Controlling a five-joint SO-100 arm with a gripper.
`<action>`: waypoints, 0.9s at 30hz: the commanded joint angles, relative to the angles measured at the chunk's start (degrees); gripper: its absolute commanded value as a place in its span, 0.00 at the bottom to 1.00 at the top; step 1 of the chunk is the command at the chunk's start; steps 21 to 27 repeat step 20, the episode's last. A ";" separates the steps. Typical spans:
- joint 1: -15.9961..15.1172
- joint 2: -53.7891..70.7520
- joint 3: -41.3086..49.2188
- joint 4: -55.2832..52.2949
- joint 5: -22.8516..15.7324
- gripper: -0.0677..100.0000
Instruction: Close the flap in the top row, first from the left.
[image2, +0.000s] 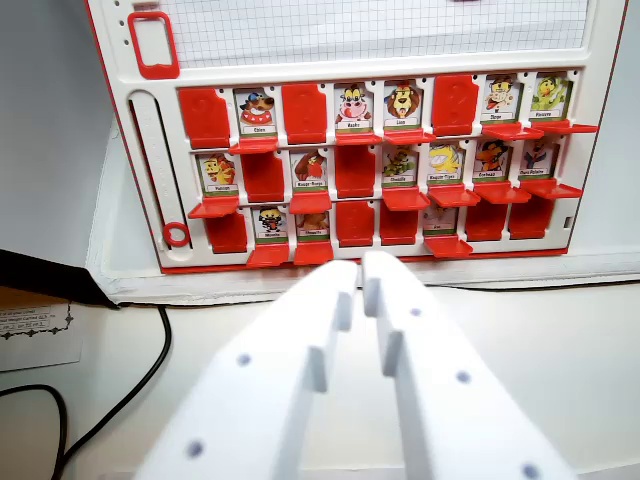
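Gripper (362, 270) hovers low before the game board (600, 262), fingers pressed nearly together, presumably to poke; target flap (203, 117), top row at wrist view's left, already appears flat, red back showing.

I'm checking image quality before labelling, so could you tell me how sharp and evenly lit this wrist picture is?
In the wrist view, the red and white game board is evenly lit, though its small card labels are too soft to read; the white gripper in the foreground is slightly blurred, its jaws nearly together; a soft shadow lies under the board's lower edge; the black cable is clear; no strong glare.
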 joint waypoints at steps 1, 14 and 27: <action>-0.26 3.08 -0.44 0.35 -0.53 0.00; -0.44 3.69 0.88 0.35 -0.97 0.00; 0.35 3.96 1.49 0.18 -1.23 0.00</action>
